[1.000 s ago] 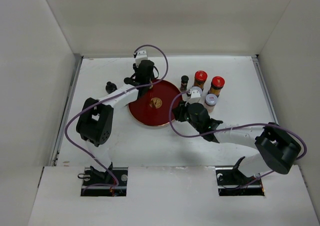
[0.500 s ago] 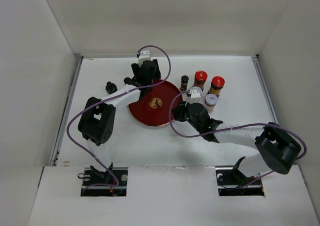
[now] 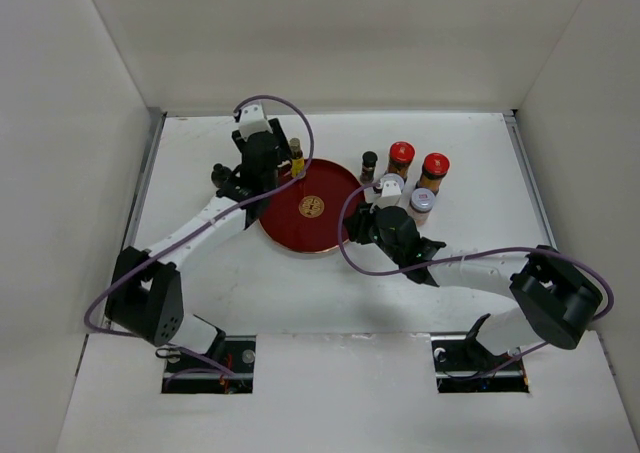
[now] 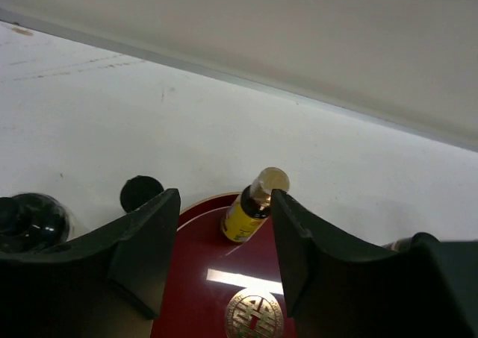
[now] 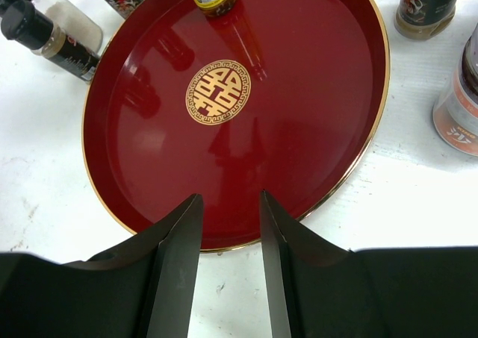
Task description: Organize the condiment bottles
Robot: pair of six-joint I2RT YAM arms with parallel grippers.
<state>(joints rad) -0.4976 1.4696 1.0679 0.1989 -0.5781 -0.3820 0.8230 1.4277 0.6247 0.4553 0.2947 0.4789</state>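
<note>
A yellow-labelled bottle stands upright on the far left part of the round dark-red tray. My left gripper is open and empty, just left of it. In the left wrist view the bottle stands beyond the gripper, apart from both fingers. My right gripper is open and empty over the tray's near right rim. Two red-lidded jars, a black-capped bottle and a white-lidded jar stand right of the tray. Dark bottles stand to its left.
White walls close in the table at the back and both sides. In the right wrist view, dark bottles lie off the tray's left rim, and a dark bottle and a jar stand off its right rim.
My left gripper has moved left, off the tray's far edge. The yellow-labelled bottle, hidden under it before, now stands free on the tray. The right arm has not moved.
</note>
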